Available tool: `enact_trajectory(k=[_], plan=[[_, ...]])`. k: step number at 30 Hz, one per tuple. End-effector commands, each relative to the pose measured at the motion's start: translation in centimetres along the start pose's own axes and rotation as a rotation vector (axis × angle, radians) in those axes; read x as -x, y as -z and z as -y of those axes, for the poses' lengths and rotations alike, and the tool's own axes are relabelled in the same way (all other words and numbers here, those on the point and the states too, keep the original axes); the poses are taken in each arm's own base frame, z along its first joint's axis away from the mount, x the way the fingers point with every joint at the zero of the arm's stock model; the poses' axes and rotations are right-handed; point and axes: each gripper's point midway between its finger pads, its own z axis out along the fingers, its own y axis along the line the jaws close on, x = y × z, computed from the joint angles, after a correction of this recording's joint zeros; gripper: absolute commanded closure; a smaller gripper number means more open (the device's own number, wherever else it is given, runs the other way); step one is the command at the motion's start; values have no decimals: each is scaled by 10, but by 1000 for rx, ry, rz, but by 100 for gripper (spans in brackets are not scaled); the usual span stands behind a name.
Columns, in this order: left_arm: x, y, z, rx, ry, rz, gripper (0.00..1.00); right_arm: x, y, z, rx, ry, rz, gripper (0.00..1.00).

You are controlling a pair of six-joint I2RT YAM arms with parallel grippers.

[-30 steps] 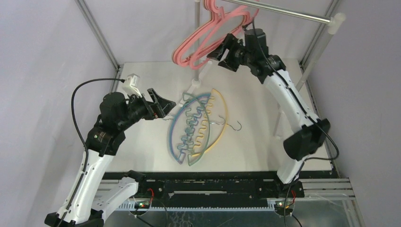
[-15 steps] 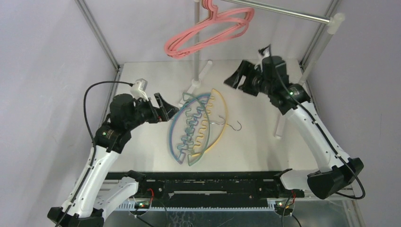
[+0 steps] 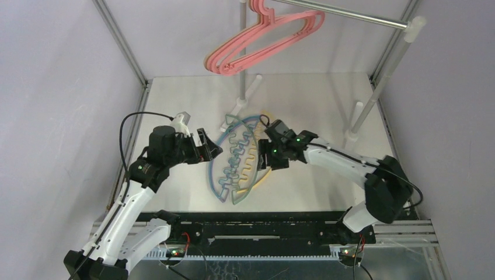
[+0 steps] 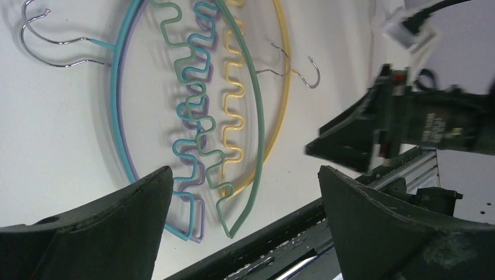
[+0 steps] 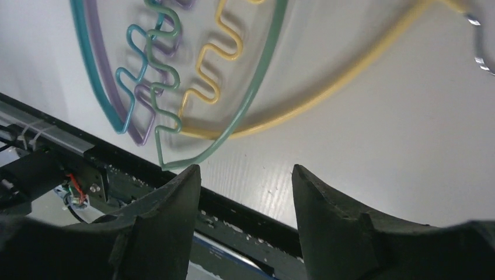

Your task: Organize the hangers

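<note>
Wavy hangers [image 3: 239, 160] lie stacked flat on the desk [image 3: 327, 105] between both jaws, long axis crosswise to them. Left jaws: wide apart, empty, just beside the blue arc [image 4: 115, 105]. Right jaws: parted, empty, over the yellow arc [image 5: 327, 90], judged nearer. Pink hangers [image 3: 262, 41] hang on the rail [image 3: 350, 14].

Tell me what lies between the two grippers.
The pile of coloured wavy hangers lies flat on the table between the left gripper and the right gripper. Both are open and hold nothing. The top view shows it best.
</note>
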Motion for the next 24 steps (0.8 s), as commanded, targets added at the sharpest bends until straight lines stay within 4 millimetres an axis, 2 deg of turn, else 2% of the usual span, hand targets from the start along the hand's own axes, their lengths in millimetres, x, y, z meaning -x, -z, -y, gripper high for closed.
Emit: enact_trajectory(k=[1,6,9,15,19,24], plan=[[12,-1,8,-33,-11,41,2,8,-34,-30,72,-11,25,35],[12,-2,8,-35,-19,38,2,-3,-70,-40,69,-43,-11,41],[11,-2,9,-38,-21,35,2,-11,-83,-37,23,-77,-19,43],[4,0,6,-41,-18,30,2,-20,-97,-26,-64,-77,-6,45],[-1,0,5,-46,-18,20,2,-29,-105,-9,-159,-65,-5,47],[-3,0,5,-50,-22,15,2,-40,-117,-2,-208,-42,-18,53]])
